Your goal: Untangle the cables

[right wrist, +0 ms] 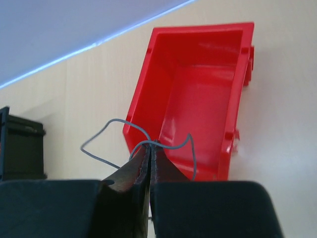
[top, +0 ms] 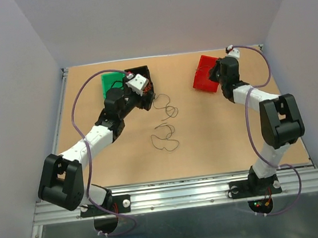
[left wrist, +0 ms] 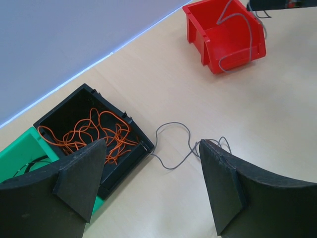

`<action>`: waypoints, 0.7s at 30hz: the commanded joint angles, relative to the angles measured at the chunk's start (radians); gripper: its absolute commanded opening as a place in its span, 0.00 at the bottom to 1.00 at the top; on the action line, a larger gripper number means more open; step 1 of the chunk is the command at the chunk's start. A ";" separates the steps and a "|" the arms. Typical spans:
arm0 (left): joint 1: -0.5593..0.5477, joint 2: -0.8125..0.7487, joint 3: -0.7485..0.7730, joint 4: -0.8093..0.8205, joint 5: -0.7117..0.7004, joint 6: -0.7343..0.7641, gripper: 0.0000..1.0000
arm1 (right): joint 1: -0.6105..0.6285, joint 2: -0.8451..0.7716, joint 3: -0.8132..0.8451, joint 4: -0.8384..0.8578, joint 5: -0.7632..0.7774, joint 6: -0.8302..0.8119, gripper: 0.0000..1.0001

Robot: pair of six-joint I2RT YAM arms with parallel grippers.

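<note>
Holding a thin grey strand (right wrist: 111,122) at its very tips, the right claw (right wrist: 150,158) is clamped shut on it and hangs just above the red bin (right wrist: 208,94). Bins look colour-sorted, so my read is that this strand is about to be dropped there. It bends out in loose kinks on both sides of the tips, with one end drooping toward the bin's inside. Red bin otherwise bare in the right wrist view.

Left claw (left wrist: 152,148) has its fingers wide apart with nothing between them. It hovers over the counter (left wrist: 257,129) by the corner of the black bin (left wrist: 111,105), probably lined up for the next pick, since a loose strand (left wrist: 173,144) lies right below with one end at that corner.

Where the cables are:
- Orange strands (left wrist: 94,131) piled in the black bin, a springy heap of crossing loops.
- One dark strand (left wrist: 34,162) in the green bin (left wrist: 20,146), which touches the black bin and is partly hidden by a finger.
- Two small curly groups (top: 166,138) on the counter between the arms, lying apart from each other. Cannot tell if each is one wire or several crossed.

All very thin, wiry and kinked; they hold their curls and would likely snag each other when lifted. Most sorting looks done, with the counter strands left.
</note>
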 commanded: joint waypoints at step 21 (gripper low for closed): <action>0.002 -0.049 -0.007 0.063 -0.025 0.008 0.88 | -0.045 0.147 0.230 -0.066 0.116 -0.020 0.39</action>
